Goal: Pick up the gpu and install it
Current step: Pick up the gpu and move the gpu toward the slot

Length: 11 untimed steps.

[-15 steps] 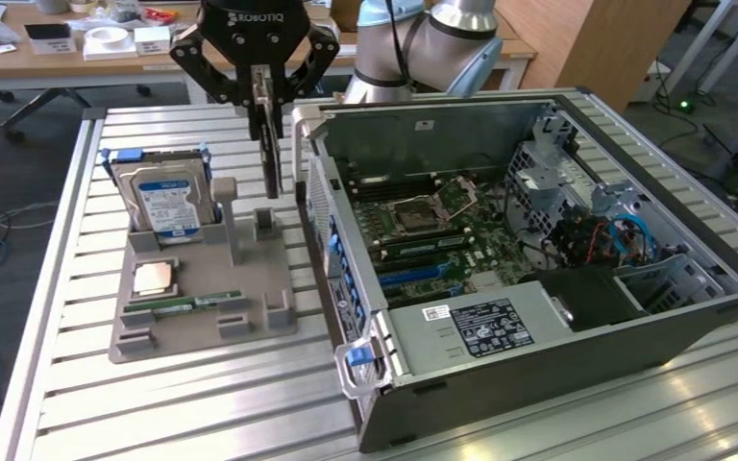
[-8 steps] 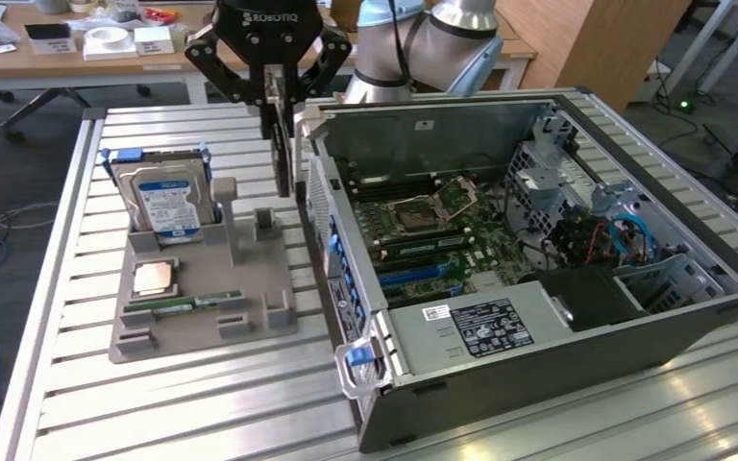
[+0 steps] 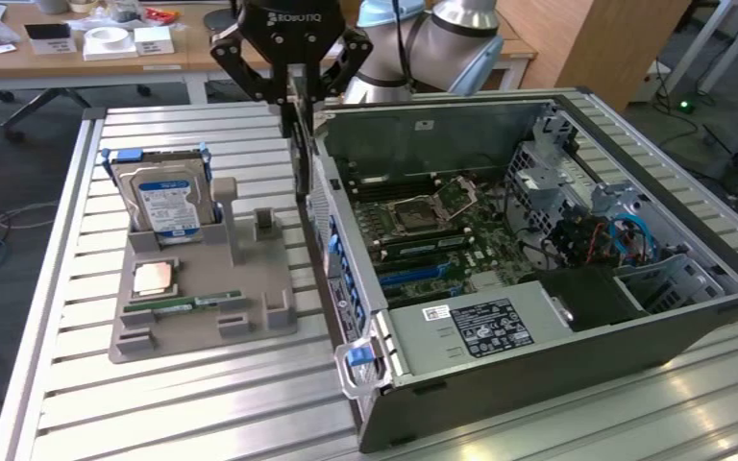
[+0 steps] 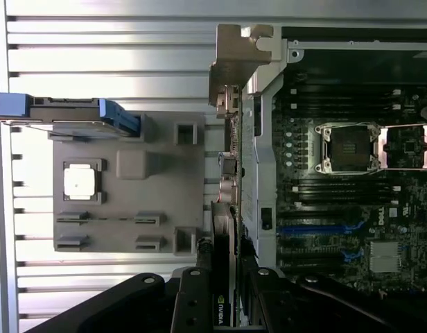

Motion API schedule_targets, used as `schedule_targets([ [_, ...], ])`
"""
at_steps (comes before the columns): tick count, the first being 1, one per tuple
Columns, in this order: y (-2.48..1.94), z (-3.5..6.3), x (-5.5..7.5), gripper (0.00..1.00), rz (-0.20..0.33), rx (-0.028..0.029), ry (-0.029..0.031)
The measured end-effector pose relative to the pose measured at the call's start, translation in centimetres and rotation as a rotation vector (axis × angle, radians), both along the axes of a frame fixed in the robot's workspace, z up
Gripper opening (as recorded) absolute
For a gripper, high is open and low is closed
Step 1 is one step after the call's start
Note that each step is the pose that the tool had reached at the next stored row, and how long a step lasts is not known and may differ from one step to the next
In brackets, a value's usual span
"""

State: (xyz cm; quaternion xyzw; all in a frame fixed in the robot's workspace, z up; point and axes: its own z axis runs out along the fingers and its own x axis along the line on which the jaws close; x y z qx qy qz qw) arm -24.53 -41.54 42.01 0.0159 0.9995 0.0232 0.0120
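fig. 1. a single arm with its claw over a slatted metal desk. the claw was clenched on the gpu, which hung upright and edge-on, clear of the desk, in the gap between a grey parts holder and the open computer case. the card sat just beside the case's outer wall and was not seated in any slot. in the wrist view the claw gripped the gpu from both flat sides, one finger on each face, and the card's metal bracket lay over the corner of the case at the end far from the claw. the holder carried a blue-labelled hard drive standing on edge, a square processor chip lying flat, and a narrow green memory stick beside the chip. inside the case the motherboard lay exposed, with its processor socket open and blue expansion slots visible near the claw.
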Motion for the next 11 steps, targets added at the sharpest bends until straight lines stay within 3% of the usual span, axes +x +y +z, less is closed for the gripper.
schedule_targets([
  [11,0.0,0.01,2.5,0.26,0.0,-0.0001,0.0001],
])
